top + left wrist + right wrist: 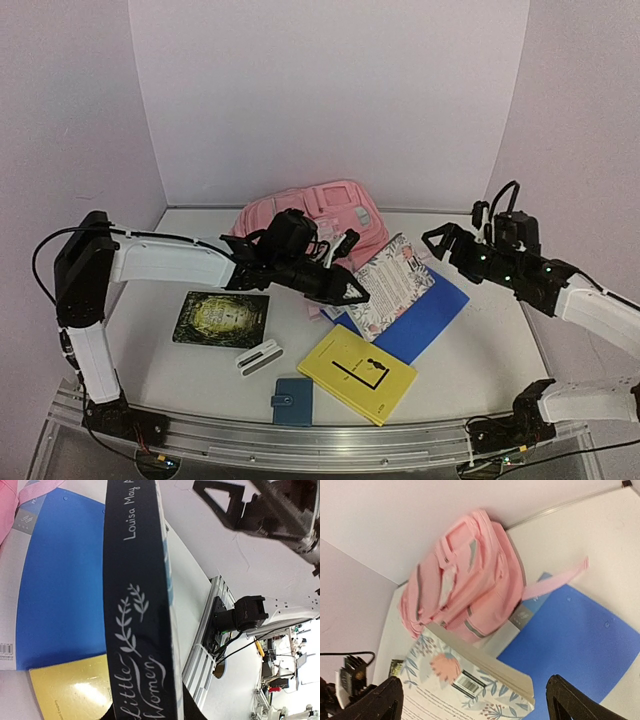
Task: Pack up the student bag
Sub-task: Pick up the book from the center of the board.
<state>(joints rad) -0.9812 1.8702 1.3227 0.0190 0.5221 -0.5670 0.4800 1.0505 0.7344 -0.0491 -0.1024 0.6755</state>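
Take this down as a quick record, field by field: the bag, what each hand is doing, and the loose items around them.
bag: pink student bag, at the back, behind the books
left hand: shut on the Little Women book, at its dark spine
right hand: open, holding nothing, near the book's far side
under the book: blue folder
front items: yellow book, dark green book, small blue case, white object

You're seeing white shells (pixel 165 262) and black joints (pixel 85 272) running down to the black left end effector (pixel 346 288) and right end effector (pixel 436 244), with black cables (pixel 38 262) looping off both arms.
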